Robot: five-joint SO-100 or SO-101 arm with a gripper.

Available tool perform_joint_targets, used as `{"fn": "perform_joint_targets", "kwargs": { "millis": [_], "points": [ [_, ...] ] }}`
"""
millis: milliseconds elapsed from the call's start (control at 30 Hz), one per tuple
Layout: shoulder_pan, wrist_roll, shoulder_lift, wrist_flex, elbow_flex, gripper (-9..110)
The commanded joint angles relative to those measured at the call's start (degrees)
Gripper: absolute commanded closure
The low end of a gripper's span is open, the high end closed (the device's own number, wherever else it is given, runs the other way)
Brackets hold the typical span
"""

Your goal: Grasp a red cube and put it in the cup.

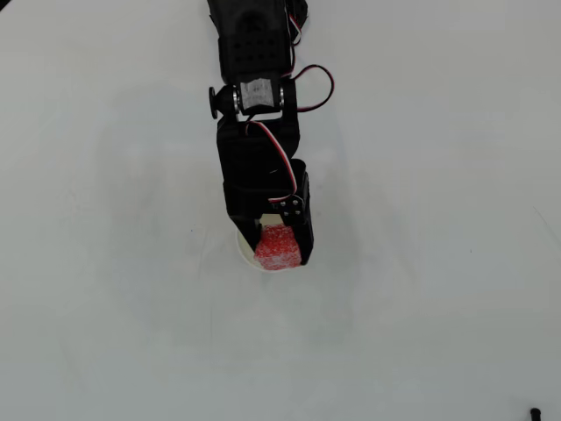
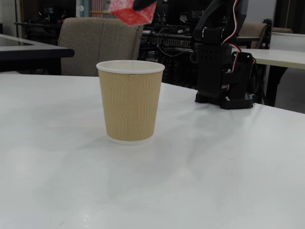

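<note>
Clutter sits only in the background of the fixed view: a padded beige chair (image 2: 97, 40) behind the table (image 2: 228, 171), dark desks and tangled equipment beyond it, and the arm's black base (image 2: 223, 71) standing on the tabletop well to the right of the cup (image 2: 130, 100). On the white surface itself, nothing lies near the cup in either view; a tiny dark speck (image 1: 535, 410) shows at the lower right corner of the overhead view.

The cup stands upright, with tan ribbed walls and a white rolled rim. From above, only a sliver of that rim (image 1: 246, 253) shows, because the gripper (image 1: 280, 250) and arm (image 1: 259, 158) cover most of it. Red and white servo wires (image 1: 289, 105) loop along the arm.

The gripper's two black fingers are closed against the sides of the red cube (image 1: 279, 248), which is clamped between them. In the fixed view the cube (image 2: 131, 12) hangs in the air above the cup's mouth, clear of the rim and tilted on a corner, with a black fingertip (image 2: 143, 5) just visible on it at the top edge.

No brand, label or readable writing shows on the cup, the cube or the arm.
</note>
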Motion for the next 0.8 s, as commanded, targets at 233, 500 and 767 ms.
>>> {"fn": "perform_joint_targets", "kwargs": {
  "millis": [233,500,767],
  "points": [
    [1.3,-0.4,2.0,0.8,-1.1,74],
    [1.6,-0.4,2.0,1.8,-1.1,74],
    [1.9,-0.4,2.0,2.9,-1.1,74]
  ]
}}
